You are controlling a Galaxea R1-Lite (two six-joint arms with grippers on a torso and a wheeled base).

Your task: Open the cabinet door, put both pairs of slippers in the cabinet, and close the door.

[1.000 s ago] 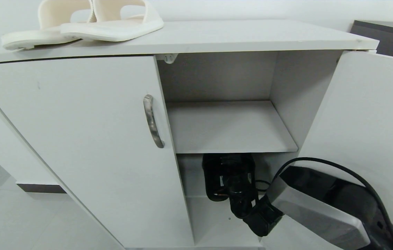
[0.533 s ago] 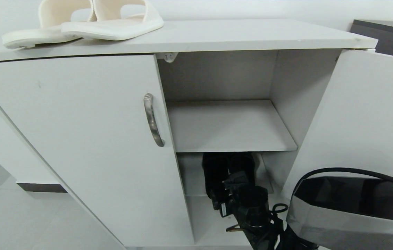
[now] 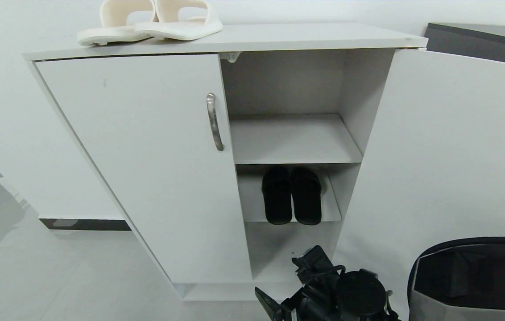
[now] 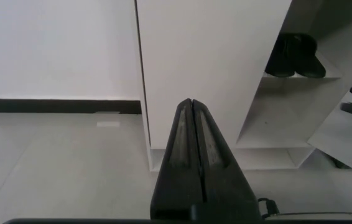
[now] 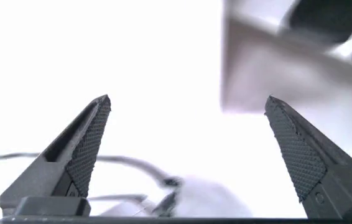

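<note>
Cabinet (image 3: pixel 301 35): right door (image 3: pixel 449 156) swung wide, left door (image 3: pixel 145 156) closed. Black slippers (image 3: pixel 291 195) lie side by side on the middle shelf (image 3: pixel 333 209), long axes front-to-back, with margin on both sides. White slippers (image 3: pixel 150 22) rest on the cabinet top. Right gripper (image 5: pixel 187 106), jaws spread wide and holding nothing, has withdrawn from that shelf. Left gripper (image 4: pixel 191 106): jaws pressed together, holding nothing.

Left door (image 3: pixel 145 156) shut; black slippers (image 3: pixel 291 196) occupy middle shelf (image 3: pixel 249 200).

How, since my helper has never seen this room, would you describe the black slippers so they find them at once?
Find the white wooden cabinet whose right door stands open. On its second shelf down lies a pair of black slide slippers, side by side. The only other pair, cream slippers, sits on the cabinet's top.
</note>
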